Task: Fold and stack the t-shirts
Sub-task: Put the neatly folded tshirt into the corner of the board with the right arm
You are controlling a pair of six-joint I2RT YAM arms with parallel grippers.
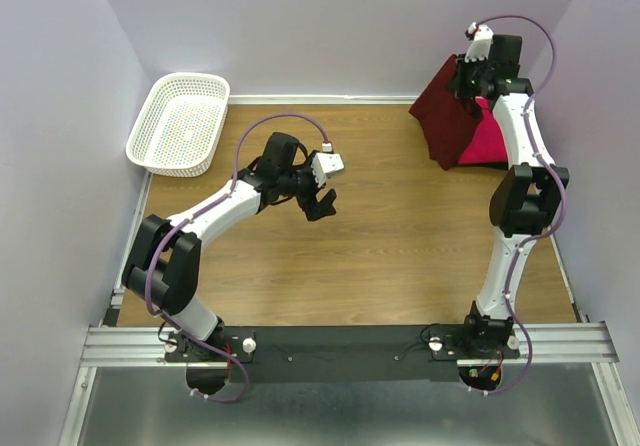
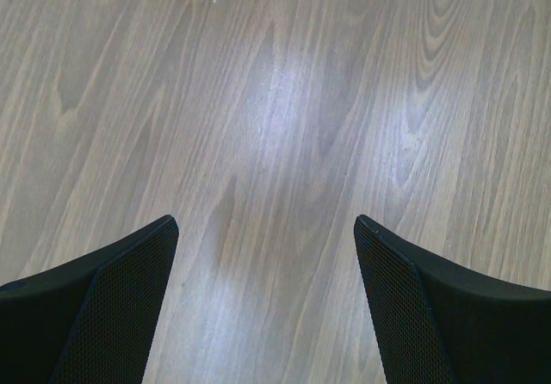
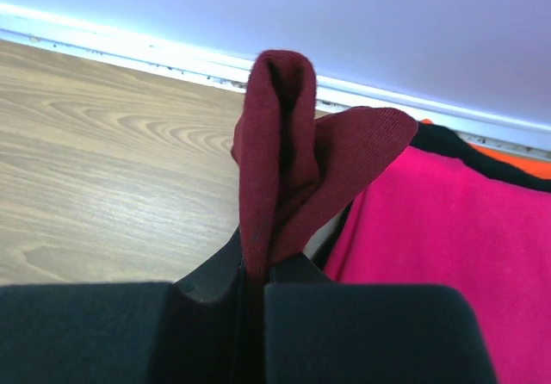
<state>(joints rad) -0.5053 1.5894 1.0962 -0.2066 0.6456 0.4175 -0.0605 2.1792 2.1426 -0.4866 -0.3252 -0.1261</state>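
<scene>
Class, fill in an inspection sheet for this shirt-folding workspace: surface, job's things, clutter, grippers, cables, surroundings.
Surface: wooden table, bare at its centre.
Job's things: maroon t-shirt lifted at the far right corner; pink t-shirt lying beside it; black t-shirt showing only an edge behind the pink one.
Clutter: white mesh basket, far left corner.
Grippers: left gripper open over bare wood; right gripper shut on a maroon fold.
Cables: purple cable looping along each arm.
Surroundings: lavender walls, white baseboard.
</scene>
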